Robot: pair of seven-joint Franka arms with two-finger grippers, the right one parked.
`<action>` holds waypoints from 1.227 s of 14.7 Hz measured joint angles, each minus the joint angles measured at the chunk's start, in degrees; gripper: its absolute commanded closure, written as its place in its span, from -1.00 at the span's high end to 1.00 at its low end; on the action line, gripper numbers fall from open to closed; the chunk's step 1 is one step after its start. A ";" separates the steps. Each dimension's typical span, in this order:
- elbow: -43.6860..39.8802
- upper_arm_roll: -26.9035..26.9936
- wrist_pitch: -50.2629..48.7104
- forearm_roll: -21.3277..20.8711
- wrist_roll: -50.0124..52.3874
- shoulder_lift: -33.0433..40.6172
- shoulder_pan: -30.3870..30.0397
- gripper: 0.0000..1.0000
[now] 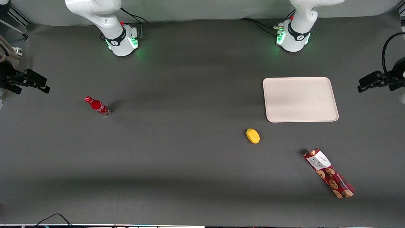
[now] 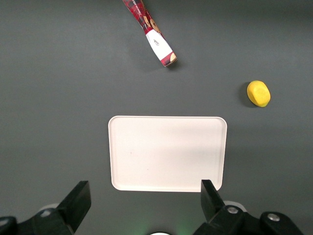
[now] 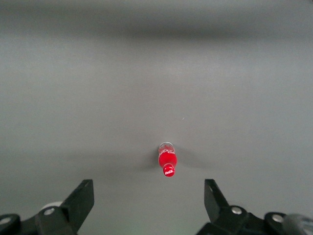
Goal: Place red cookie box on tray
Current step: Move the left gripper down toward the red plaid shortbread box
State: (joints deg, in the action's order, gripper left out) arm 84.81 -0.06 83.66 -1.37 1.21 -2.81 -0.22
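Observation:
The red cookie box (image 1: 329, 172) lies flat and slanted on the dark table, nearer the front camera than the tray, its white label end pointing toward the tray. It also shows in the left wrist view (image 2: 150, 32). The cream-white tray (image 1: 300, 99) lies flat with nothing on it, in front of the working arm's base; it also shows in the left wrist view (image 2: 167, 152). My left gripper (image 2: 145, 198) is open and empty, held high over the table near the tray's edge closest to the arm's base. It is at the right edge of the front view.
A yellow lemon-like object (image 1: 252, 136) lies near the tray's corner nearest the front camera, also seen from the wrist (image 2: 258, 93). A small red soda bottle (image 1: 97, 106) stands toward the parked arm's end. Black grippers (image 1: 376, 80) stick in at the table's ends.

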 measured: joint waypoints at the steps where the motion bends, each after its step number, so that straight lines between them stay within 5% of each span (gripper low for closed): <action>1: 0.64 -0.12 0.08 0.07 -0.06 0.56 0.00 1.00; 8: 2.77 0.47 7.68 2.05 -0.13 -2.86 -0.97 1.00; 18: 3.62 1.31 37.52 6.66 6.42 -26.94 -3.56 1.00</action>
State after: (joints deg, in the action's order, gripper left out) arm 88.43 1.25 121.18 5.30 7.63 -29.75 -3.79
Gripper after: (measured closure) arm 0.000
